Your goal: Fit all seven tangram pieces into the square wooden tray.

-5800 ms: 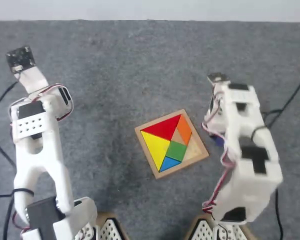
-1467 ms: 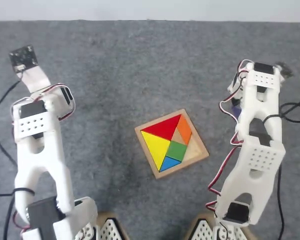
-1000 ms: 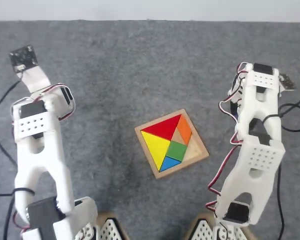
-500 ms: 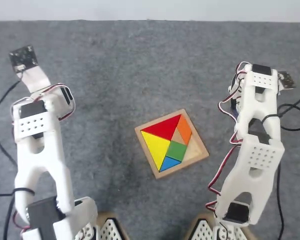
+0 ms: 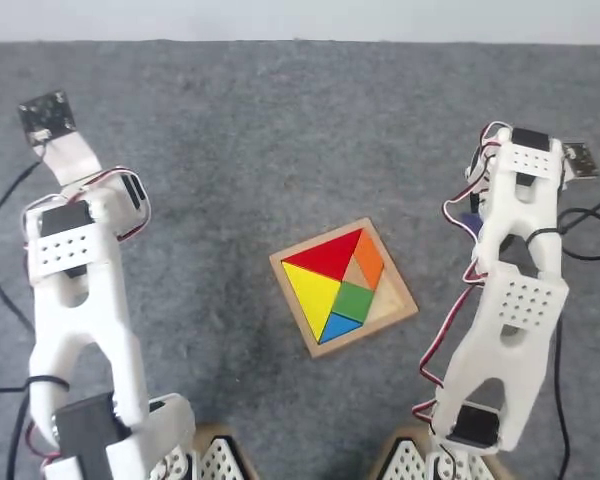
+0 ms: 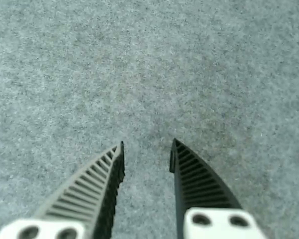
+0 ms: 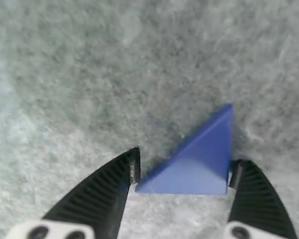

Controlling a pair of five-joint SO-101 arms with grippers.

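- Square wooden tray [image 5: 403,303] lies on the grey carpet [image 5: 230,150] between the 2 arms, with coloured pieces [image 5: 328,258] fitted in it and bare wood at its right corner
- Dark blue triangle [image 7: 199,164] is well apart from the tray, out by the right arm [image 5: 515,250], clamped between the right gripper [image 7: 184,172] fingertips
- Left gripper [image 6: 147,149] hangs spread apart over bare carpet
- Against 5.8 s ago, the right arm has swung from just beside the tray outward and farther up the table; the left arm [image 5: 75,260] is unchanged
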